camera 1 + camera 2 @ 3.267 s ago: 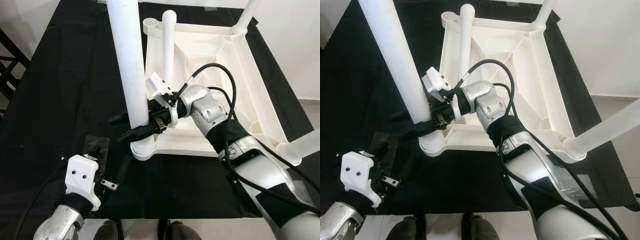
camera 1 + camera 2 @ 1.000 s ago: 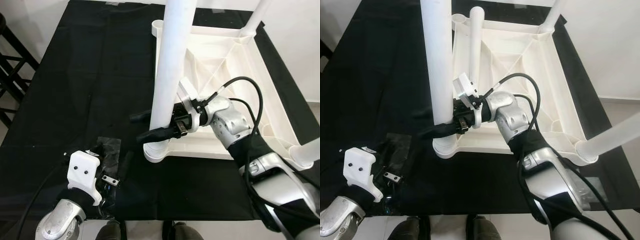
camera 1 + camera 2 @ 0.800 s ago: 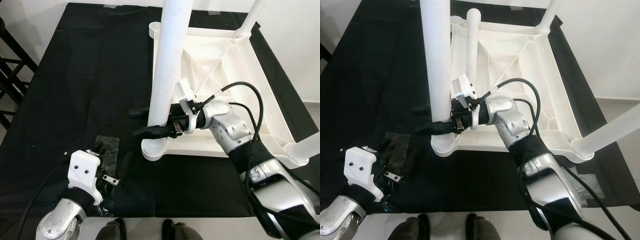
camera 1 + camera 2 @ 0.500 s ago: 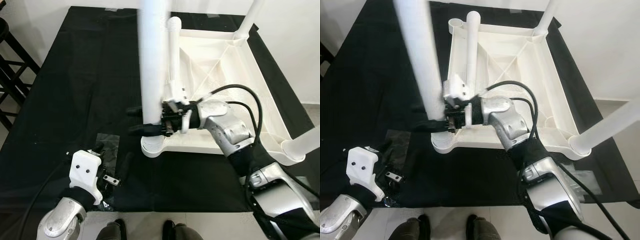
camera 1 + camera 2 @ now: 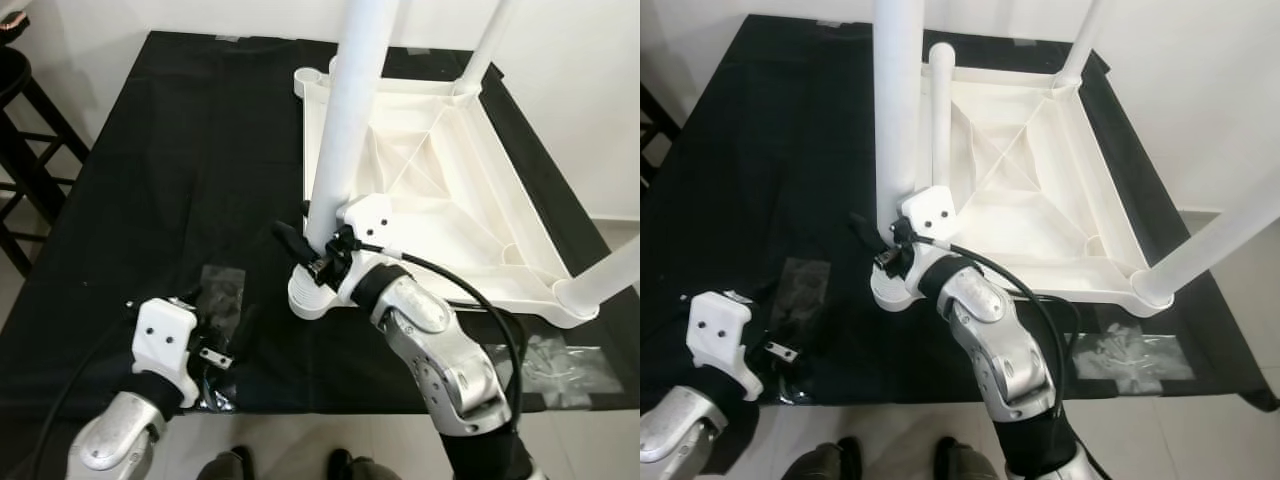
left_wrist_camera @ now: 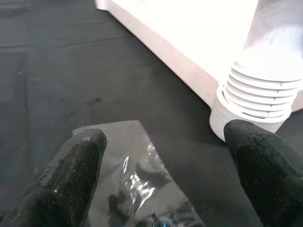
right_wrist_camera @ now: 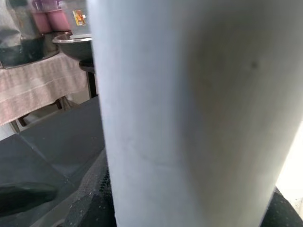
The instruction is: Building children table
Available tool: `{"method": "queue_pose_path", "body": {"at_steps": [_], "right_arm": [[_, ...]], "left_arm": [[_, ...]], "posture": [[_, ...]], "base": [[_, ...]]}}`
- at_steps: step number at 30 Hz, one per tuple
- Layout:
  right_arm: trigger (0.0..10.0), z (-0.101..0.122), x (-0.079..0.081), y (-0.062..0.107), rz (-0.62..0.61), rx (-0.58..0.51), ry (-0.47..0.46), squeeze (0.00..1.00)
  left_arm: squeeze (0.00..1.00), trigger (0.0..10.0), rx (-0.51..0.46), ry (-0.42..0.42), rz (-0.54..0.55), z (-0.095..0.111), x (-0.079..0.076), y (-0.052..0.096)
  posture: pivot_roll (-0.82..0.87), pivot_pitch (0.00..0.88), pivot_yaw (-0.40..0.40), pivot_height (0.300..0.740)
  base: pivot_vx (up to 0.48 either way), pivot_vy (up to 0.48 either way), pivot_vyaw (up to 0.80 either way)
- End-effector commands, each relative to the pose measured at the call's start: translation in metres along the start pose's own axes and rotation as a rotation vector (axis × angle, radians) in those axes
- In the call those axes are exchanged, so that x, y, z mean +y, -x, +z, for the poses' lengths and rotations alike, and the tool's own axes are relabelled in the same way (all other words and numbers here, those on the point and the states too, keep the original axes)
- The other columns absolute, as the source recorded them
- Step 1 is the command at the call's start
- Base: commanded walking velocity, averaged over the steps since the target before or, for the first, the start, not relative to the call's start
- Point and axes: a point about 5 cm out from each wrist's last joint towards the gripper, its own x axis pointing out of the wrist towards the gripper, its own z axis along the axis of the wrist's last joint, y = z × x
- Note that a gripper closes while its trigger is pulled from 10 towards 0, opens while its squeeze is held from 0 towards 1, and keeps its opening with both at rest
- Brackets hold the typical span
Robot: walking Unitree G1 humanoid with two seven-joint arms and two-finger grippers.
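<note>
Robot seating a white leg into an upturned children's table.

The upturned tabletop (image 5: 480,215) lies on the black-covered surface (image 5: 180,150). The near leg (image 5: 345,130), tilted a moment ago, now stands upright in its corner socket (image 5: 308,297), right tool (image 5: 318,262) clamped on it; left tool (image 6: 161,170) rests apart.

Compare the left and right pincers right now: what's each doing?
Right pincer closes round the white table leg just above its ribbed socket; left pincer is open, gripping nothing. Right works at the upturned tabletop; left hovers low over a clear plastic bag. Both have black fingers.
</note>
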Motion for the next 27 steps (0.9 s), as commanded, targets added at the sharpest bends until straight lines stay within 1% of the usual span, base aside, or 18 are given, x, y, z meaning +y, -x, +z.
{"method": "queue_pose_path", "body": {"at_steps": [1, 5, 8, 11, 12, 13, 14, 15, 16, 17, 19, 21, 22, 23, 24, 25, 26, 27], "right_arm": [[10.0, -0.045, -0.008, 0.002, -0.055, 0.217, -0.055, 0.00], [10.0, -0.036, -0.011, -0.002, -0.074, 0.204, -0.046, 0.00], [10.0, -0.025, -0.011, -0.004, -0.048, 0.177, -0.003, 0.00], [10.0, -0.010, -0.005, -0.006, 0.082, 0.104, 0.000, 0.00], [10.0, -0.005, -0.004, -0.007, 0.142, 0.081, 0.000, 0.00], [10.0, -0.002, -0.003, -0.007, 0.178, 0.068, 0.001, 0.00], [10.0, -0.002, -0.003, -0.007, 0.178, 0.068, 0.001, 0.00], [10.0, 0.003, -0.004, -0.007, 0.237, 0.051, 0.020, 0.00], [10.0, 0.009, -0.008, -0.006, 0.310, 0.036, 0.042, 0.00], [10.0, 0.009, -0.008, -0.006, 0.310, 0.036, 0.042, 0.00], [10.0, 0.012, -0.010, -0.006, 0.358, 0.026, 0.058, 0.00], [10.0, 0.025, -0.022, -0.006, 0.456, -0.003, 0.102, 0.00], [10.0, 0.025, -0.022, -0.006, 0.456, -0.003, 0.102, 0.00], [10.0, 0.031, -0.028, -0.006, 0.503, -0.017, 0.106, 0.00], [10.0, 0.031, -0.028, -0.006, 0.503, -0.017, 0.106, 0.00], [10.0, 0.036, -0.033, -0.005, 0.555, -0.026, 0.113, 0.00], [10.0, 0.036, -0.033, -0.005, 0.555, -0.026, 0.113, 0.00], [10.0, 0.039, -0.038, -0.004, 0.666, -0.019, 0.119, 0.00]], "left_arm": [[0.00, 10.0, 0.018, 0.001, -0.013, -0.005, 0.001, 0.000], [0.00, 10.0, 0.016, -0.001, -0.014, -0.006, 0.002, -0.002], [0.00, 10.0, 0.012, 0.000, -0.005, -0.007, 0.003, -0.004], [0.00, 10.0, 0.008, 0.001, -0.002, -0.008, 0.005, -0.005], [0.00, 10.0, 0.007, 0.001, -0.002, -0.008, 0.005, -0.006], [0.00, 10.0, 0.007, 0.001, -0.002, -0.008, 0.005, -0.006], [0.00, 10.0, 0.007, 0.001, -0.002, -0.008, 0.005, -0.006], [0.00, 10.0, 0.006, 0.001, -0.003, -0.008, 0.006, -0.006], [0.00, 10.0, 0.005, 0.000, -0.004, -0.008, 0.006, -0.007], [0.00, 10.0, 0.005, 0.000, -0.004, -0.008, 0.006, -0.007], [0.00, 10.0, 0.005, -0.001, -0.006, -0.009, 0.007, -0.007], [0.00, 10.0, 0.004, -0.003, -0.010, -0.010, 0.008, -0.009], [0.00, 10.0, 0.004, -0.003, -0.010, -0.010, 0.008, -0.009], [0.00, 10.0, 0.003, -0.003, -0.012, -0.010, 0.009, -0.009], [0.00, 10.0, 0.003, -0.003, -0.012, -0.010, 0.009, -0.009], [0.00, 10.0, 0.002, -0.002, -0.012, -0.011, 0.009, -0.010], [0.00, 10.0, 0.002, -0.002, -0.012, -0.011, 0.009, -0.010], [0.00, 10.0, 0.001, -0.002, -0.011, -0.011, 0.009, -0.010]], "posture": [[0.06, 0.260, -0.063, 0.740], [0.06, 0.255, -0.062, 0.740], [0.05, 0.242, -0.065, 0.740], [0.05, 0.233, -0.062, 0.740], [0.05, 0.230, -0.061, 0.740], [0.05, 0.230, -0.061, 0.740], [0.05, 0.230, -0.061, 0.740], [0.05, 0.221, -0.056, 0.740], [0.05, 0.213, -0.054, 0.740], [0.05, 0.213, -0.054, 0.740], [0.05, 0.210, -0.053, 0.740], [0.05, 0.198, -0.052, 0.740], [0.05, 0.198, -0.052, 0.740], [0.05, 0.196, -0.051, 0.740], [0.05, 0.196, -0.051, 0.740], [0.05, 0.191, -0.050, 0.740], [0.05, 0.191, -0.050, 0.740], [0.06, 0.188, -0.051, 0.740]], "base": [[0.000, 0.000, 0.00], [0.000, 0.000, 0.00], [0.000, 0.000, 0.00], [0.000, 0.000, 0.00], [0.000, 0.000, 0.00], [0.000, 0.000, 0.00], [0.000, 0.000, 0.00], [0.000, 0.000, 0.00], [0.000, 0.000, 0.00], [0.000, 0.000, 0.00], [0.000, 0.000, 0.00], [0.000, 0.000, 0.00], [0.000, 0.000, 0.00], [0.000, 0.000, 0.00], [0.000, 0.000, 0.00], [0.000, 0.000, 0.00], [0.000, 0.000, 0.00], [0.000, 0.000, 0.00]]}}
